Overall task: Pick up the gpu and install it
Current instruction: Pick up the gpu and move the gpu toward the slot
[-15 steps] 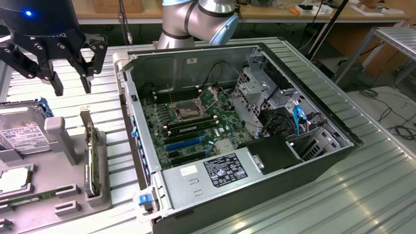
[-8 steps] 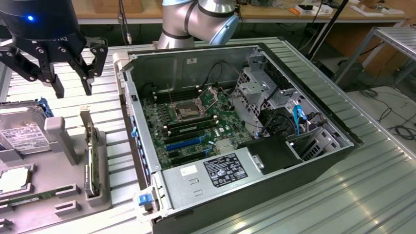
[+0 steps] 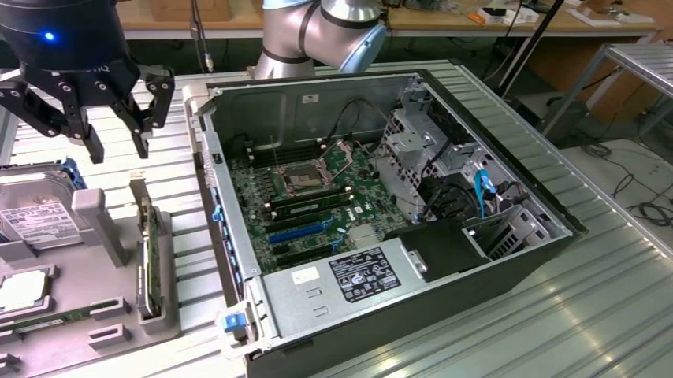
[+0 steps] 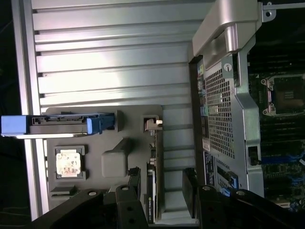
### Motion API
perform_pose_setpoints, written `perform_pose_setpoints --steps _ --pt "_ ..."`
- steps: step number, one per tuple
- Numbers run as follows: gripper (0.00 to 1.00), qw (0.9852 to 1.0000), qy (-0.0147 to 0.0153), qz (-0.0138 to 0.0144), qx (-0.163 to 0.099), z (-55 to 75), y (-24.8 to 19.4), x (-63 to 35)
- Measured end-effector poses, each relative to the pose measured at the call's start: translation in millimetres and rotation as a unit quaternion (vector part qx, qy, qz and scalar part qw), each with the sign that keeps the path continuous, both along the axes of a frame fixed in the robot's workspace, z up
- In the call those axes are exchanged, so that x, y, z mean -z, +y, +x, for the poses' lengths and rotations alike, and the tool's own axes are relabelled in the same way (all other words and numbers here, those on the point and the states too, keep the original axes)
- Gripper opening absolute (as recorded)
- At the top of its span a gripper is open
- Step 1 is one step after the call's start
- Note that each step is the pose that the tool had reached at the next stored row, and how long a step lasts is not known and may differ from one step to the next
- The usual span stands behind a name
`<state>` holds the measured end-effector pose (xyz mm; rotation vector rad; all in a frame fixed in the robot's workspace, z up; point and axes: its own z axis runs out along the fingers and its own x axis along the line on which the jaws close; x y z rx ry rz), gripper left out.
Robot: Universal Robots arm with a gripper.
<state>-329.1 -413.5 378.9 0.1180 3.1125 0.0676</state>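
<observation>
While the gripper (image 3: 118,146) hangs with fingers spread and nothing in its grasp, the gpu (image 3: 148,252) stands on edge in the grey holder (image 3: 100,228), at nine o'clock of the open computer case (image 3: 442,307) in the exterior view. The gripper is at the card's twelve o'clock, apart from it.

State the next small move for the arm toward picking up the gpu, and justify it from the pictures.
Probably lower straight down. The open gripper hangs above the gpu, which stands on edge in the grey holder. In the wrist view the card lies between the fingers, so a descent should bring them to either side of it.
</observation>
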Motion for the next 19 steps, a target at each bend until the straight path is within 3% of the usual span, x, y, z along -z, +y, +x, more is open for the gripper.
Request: perform_pose_setpoints --steps 15,19 --pt "0.48 1.0000 0.0000 0.0000 0.000 -4.6 -16.4 4.5" --pt "0.48 1.0000 0.0000 0.0000 0.000 -6.6 -24.0 6.0"
